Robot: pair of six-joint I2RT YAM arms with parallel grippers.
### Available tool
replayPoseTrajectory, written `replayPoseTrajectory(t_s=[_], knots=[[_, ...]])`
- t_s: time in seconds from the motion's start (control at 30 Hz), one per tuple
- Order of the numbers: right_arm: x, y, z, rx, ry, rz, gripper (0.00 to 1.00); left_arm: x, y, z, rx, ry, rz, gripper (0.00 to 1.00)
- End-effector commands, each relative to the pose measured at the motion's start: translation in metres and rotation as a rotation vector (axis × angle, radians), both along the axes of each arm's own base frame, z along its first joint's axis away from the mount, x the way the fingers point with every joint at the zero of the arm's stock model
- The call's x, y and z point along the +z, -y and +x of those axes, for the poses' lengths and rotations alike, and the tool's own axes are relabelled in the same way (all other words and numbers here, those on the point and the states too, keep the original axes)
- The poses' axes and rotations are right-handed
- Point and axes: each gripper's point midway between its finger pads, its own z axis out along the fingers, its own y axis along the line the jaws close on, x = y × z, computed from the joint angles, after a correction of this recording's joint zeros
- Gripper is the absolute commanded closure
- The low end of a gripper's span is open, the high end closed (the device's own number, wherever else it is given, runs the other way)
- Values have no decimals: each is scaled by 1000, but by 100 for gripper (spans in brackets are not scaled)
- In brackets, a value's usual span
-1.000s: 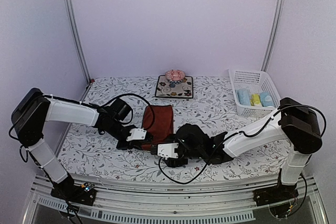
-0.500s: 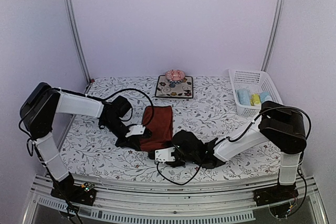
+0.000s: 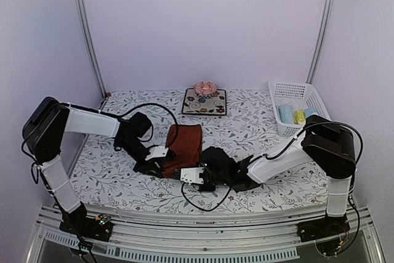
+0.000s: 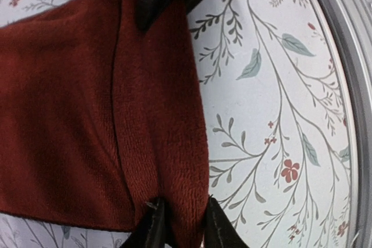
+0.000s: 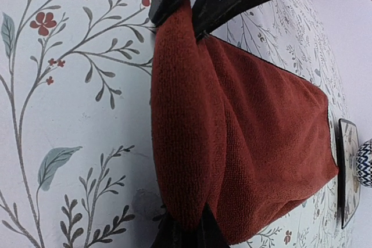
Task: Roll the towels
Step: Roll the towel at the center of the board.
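Note:
A dark red towel lies mid-table, its near edge turned over into a thick roll. My left gripper is at the roll's left end. Its fingers stand a little apart on either side of the roll, so it is open. My right gripper is at the roll's right end, pinched shut on the towel's rolled edge. Each wrist view shows the other gripper's dark fingers at the far end of the roll. Small rolled pale blue and yellow towels lie in the basket.
A white plastic basket stands at the back right. A square dark floral mat with a pink patterned object on it sits at the back centre. A white floral covering is spread over the table, and purple walls enclose it.
My right gripper has moved left to the towel's near edge and shut on the roll. My left gripper's fingers, pinched before, have parted around the roll.

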Motion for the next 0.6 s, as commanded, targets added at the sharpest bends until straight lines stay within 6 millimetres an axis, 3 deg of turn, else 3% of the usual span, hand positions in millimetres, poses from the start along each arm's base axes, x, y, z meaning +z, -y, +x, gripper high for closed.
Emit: replayPoseTrajectory(t_s=[0.0, 0.13, 0.27, 0.3, 0.43, 0.57], knots=[[-2, 0, -1, -23, -179, 25, 97, 11, -6, 2, 8, 54, -26, 68], [-6, 3, -2, -44, -354, 25, 97, 21, -10, 4, 11, 133, -48, 52], [-10, 5, -8, -50, -528, 32, 98, 39, -11, 6, 13, 263, -111, 44], [-3, -1, -7, -42, -558, 48, 98, 43, -12, 4, 8, 301, -133, 41], [-4, -4, -13, -45, -739, 59, 98, 60, -13, 7, -1, 507, -210, 37], [-6, -8, -15, -66, -891, 71, 97, 55, -22, 4, -6, 663, -217, 37]])
